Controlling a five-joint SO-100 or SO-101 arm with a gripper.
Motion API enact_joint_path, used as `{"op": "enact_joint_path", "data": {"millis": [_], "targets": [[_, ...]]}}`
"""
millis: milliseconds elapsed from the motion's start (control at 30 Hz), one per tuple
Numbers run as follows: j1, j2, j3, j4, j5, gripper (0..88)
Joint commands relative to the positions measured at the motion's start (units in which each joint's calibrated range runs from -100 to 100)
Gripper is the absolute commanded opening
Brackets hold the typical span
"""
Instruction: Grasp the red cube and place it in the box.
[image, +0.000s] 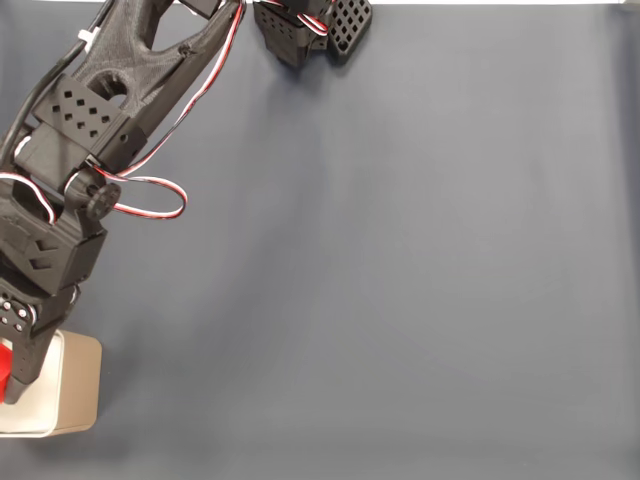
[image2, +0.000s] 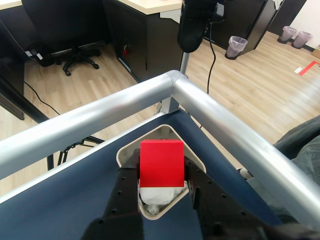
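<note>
- The red cube (image2: 161, 163) is sitting clamped between my two fingers, one black finger (image2: 127, 181) pressing its left side and the other its right in the wrist view.
- My gripper (image2: 161, 172) is hanging directly over the box (image2: 126, 150), so the cube is showing against the box's white inside, above the rim rather than resting on the bottom as far as I can tell.
- In the fixed view, my gripper (image: 8, 375) is reaching down at the lower left edge of the picture, with a sliver of the red cube (image: 4, 367) peeking out beside it.
- The box (image: 78, 385) is lying at the lower left corner of the dark blue table cloth (image: 400, 280) in that view, partly covered by my arm.
- Red, white and black wires (image: 150, 185) are looping off my arm above the box.
- Past the box in the wrist view, silver rails (image2: 100, 117) are meeting at the table corner, with wooden floor (image2: 240, 85) and an office chair (image2: 75, 57) beyond.
</note>
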Motion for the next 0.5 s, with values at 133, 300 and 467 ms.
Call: {"op": "enact_joint_path", "data": {"millis": [133,300,467], "targets": [[0.2,-1.7,-2.8,-1.0,0.1,12.0],[0.3,-2.2,-2.3,0.4,0.3,38.3],[0.5,-2.5,-2.4,1.1,0.0,51.2]]}}
